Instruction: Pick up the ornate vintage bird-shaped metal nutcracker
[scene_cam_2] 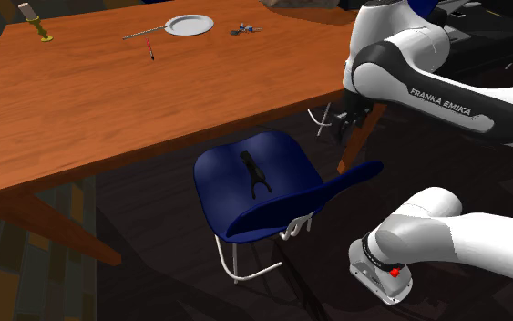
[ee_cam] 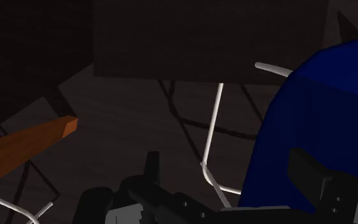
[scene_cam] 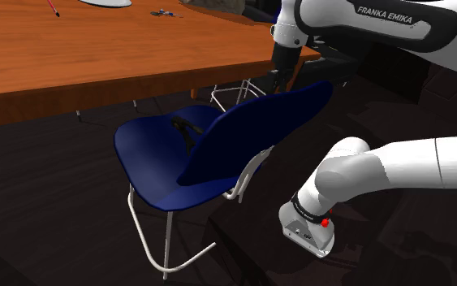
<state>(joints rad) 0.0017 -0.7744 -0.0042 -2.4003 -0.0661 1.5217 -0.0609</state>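
Note:
The nutcracker (scene_cam_2: 254,173) is a small dark bird-like piece lying on the seat of a blue chair (scene_cam_2: 236,196). It also shows on that seat in the shoulder view (scene_cam: 184,130), partly hidden by the chair's backrest (scene_cam: 259,130). My black gripper (scene_cam_2: 343,123) hangs beside the table's corner, above the top of the backrest and off to the second exterior view's right of the nutcracker. In the shoulder view the gripper (scene_cam: 277,80) sits just above the backrest's upper edge. In the wrist view its fingers (ee_cam: 152,165) stand apart with nothing between them, beside the blue backrest (ee_cam: 327,121).
A large wooden table (scene_cam_2: 108,100) stands over the chair, bearing a plate (scene_cam_2: 189,25), a red pen (scene_cam_2: 150,50), a small candlestick-like item (scene_cam_2: 35,23) and little objects (scene_cam_2: 243,29). The chair's white metal legs (scene_cam: 165,244) stand on dark floor. A table leg (ee_cam: 25,146) is near the gripper.

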